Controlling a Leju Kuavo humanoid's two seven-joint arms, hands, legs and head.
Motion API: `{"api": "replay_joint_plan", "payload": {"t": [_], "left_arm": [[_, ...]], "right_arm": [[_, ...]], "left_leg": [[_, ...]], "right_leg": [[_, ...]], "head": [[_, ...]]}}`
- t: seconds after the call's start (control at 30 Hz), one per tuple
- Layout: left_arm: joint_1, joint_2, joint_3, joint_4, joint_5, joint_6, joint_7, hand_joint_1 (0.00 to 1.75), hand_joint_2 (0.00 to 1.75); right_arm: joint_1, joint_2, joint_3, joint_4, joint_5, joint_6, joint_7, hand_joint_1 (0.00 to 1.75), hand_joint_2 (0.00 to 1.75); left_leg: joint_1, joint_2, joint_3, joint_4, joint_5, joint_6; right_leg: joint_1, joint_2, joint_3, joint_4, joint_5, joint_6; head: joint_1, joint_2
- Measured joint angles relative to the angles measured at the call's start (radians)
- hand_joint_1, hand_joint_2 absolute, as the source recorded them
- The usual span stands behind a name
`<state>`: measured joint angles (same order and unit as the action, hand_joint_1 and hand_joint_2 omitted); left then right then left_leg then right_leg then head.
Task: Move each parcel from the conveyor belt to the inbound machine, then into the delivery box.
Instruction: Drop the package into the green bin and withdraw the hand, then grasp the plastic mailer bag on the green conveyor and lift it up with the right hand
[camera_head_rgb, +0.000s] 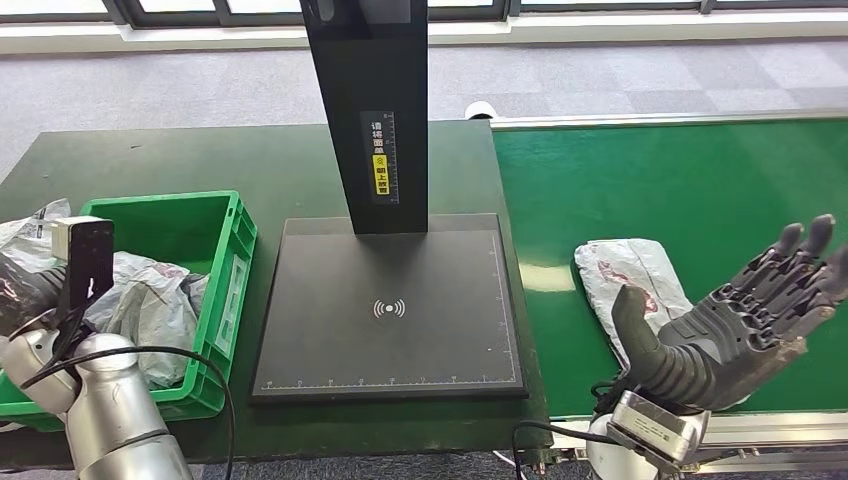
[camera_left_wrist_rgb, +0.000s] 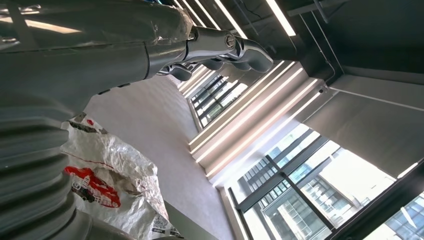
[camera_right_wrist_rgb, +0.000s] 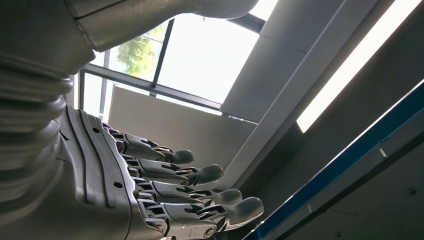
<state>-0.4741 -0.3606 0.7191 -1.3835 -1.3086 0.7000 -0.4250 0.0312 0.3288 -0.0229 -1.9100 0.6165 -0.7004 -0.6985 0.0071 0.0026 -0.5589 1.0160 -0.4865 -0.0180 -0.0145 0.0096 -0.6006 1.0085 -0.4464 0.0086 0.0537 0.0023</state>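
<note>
A grey plastic parcel (camera_head_rgb: 630, 275) with a red print lies on the green conveyor belt (camera_head_rgb: 680, 180), near its left end. My right hand (camera_head_rgb: 740, 320) hovers just right of it near the belt's front edge, palm up, fingers (camera_right_wrist_rgb: 200, 175) spread and holding nothing. The black inbound machine pad (camera_head_rgb: 390, 310) with its upright post (camera_head_rgb: 375, 110) stands bare at the centre. The green delivery box (camera_head_rgb: 225, 290) at the left holds crumpled grey parcels (camera_head_rgb: 150, 300). My left hand (camera_left_wrist_rgb: 225, 50) is raised by the box's left side, fingers loosely bent with nothing between them, and a white parcel (camera_left_wrist_rgb: 110, 185) with a red print lies beside its wrist.
The dark green table (camera_head_rgb: 200, 160) carries the box and the machine pad. The conveyor's metal rim (camera_head_rgb: 660, 120) runs along its far side. Grey carpet and windows lie beyond.
</note>
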Motion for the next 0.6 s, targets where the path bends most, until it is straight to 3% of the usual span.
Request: {"api": "replay_joint_plan", "payload": {"t": [0.6], "left_arm": [[0.000,-0.005,-0.007,0.026,-0.004,0.000,0.028,0.00,1.75]], "right_arm": [[0.000,0.000,0.000,0.000,0.003,0.000,0.000,0.00,1.75]], "left_leg": [[0.000,0.000,0.000,0.000,0.000,0.000]], "right_leg": [[0.000,0.000,0.000,0.000,0.000,0.000]], "head": [[0.000,0.000]]}}
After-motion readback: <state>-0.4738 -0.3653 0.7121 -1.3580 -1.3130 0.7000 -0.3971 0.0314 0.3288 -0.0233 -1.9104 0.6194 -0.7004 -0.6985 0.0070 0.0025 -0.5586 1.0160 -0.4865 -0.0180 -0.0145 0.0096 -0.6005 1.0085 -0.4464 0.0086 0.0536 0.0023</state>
